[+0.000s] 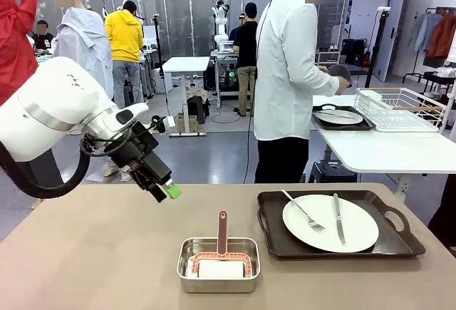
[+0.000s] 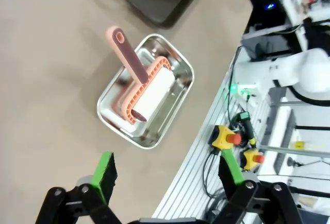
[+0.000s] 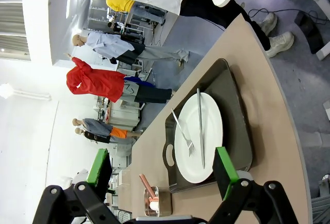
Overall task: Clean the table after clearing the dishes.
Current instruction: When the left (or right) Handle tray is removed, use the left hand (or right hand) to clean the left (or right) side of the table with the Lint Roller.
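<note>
Two hands stand released, and neither holds anything: your left hand [image 1: 165, 192] hangs in the air over the left part of the beige desk [image 1: 92, 253], its fingers spread and tilted down toward the steel pan [image 1: 218, 287], well apart from it. That pan sits near the middle of the desk's near edge, with a pink-handled roller [image 1: 222, 233] lying in it, handle pointing to the far side. Your right hand [image 3: 161, 167] is spread just as wide, and its wrist view looks across the desk at the dark tray [image 1: 271, 219]. On that tray, just right of the pan, you have a white plate [image 1: 360, 230] with a fork [image 1: 303, 212] and a knife [image 1: 339, 221] lying on it, apart from each other. The second tray [image 1: 318, 113] with its plate [image 1: 339, 117] rests on the white desk [image 1: 385, 150] farther off, beside a wire rack [image 1: 402, 107], where a person in a white shirt [image 1: 285, 75] stands
</note>
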You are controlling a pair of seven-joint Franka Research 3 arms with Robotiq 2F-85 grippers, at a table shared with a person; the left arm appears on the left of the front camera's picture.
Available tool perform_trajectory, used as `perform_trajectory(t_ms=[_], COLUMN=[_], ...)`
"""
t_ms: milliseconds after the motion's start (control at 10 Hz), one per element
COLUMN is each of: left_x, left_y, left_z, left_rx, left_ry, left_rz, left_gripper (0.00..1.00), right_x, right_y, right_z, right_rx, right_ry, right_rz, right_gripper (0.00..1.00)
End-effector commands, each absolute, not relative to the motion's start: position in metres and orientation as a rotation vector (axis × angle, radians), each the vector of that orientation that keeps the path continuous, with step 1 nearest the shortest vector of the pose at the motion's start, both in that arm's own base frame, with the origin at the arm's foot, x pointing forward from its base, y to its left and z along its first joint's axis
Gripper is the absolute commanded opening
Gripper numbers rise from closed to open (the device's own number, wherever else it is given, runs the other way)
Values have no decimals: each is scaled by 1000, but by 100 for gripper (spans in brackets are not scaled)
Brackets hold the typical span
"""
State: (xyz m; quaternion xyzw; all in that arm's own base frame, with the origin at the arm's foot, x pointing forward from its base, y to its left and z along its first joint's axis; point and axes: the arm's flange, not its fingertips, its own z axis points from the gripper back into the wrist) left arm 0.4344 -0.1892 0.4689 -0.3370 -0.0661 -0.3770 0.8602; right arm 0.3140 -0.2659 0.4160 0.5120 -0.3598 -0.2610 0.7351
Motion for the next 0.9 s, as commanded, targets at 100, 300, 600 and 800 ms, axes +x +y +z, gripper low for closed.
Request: perform_trajectory(t_ms=[100,300,600,800], left_x=[426,434,478,502], left_y=[-181,-183,-252,-296], left_z=[473,470,471,477], left_rx=[-731,-713,-531,-455], left_ry=[-149,-144,-51,45], left_rz=[-766,-778,-1250,-1409], left_gripper=[100,100,100,100], right_x=[311,311,311,311], right_y=[-266,-266,-266,-266], right_z=[417,417,417,417], right_rx=[1131,1131,1131,1131], right_ry=[-797,-797,-797,-797], right_rz=[-563,-563,-563,-563], right_gripper=[100,100,100,100])
